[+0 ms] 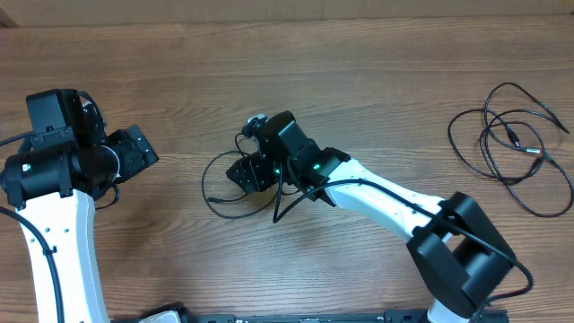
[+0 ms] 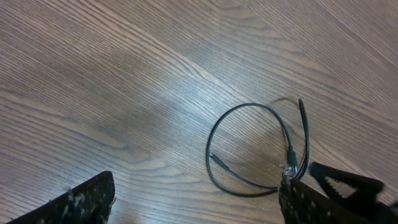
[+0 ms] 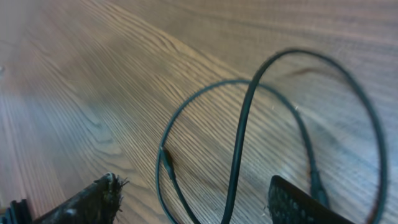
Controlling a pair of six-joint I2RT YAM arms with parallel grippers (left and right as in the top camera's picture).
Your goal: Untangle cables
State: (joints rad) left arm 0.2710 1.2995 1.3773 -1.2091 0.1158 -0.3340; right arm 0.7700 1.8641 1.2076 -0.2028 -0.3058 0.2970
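A thin black cable lies in a loose loop on the wooden table at the centre. My right gripper hovers low over its right side. In the right wrist view its jaws are open, and strands of the cable with a small plug run between the fingers. My left gripper is to the left of the loop, apart from it. In the left wrist view it is open and empty, with the loop ahead of its right finger. More thin black cables lie tangled at the far right.
The right arm stretches from the front right to the centre. The left arm stands at the left edge. A dark toothed finger, which looks like the right gripper's, shows at the right of the left wrist view.
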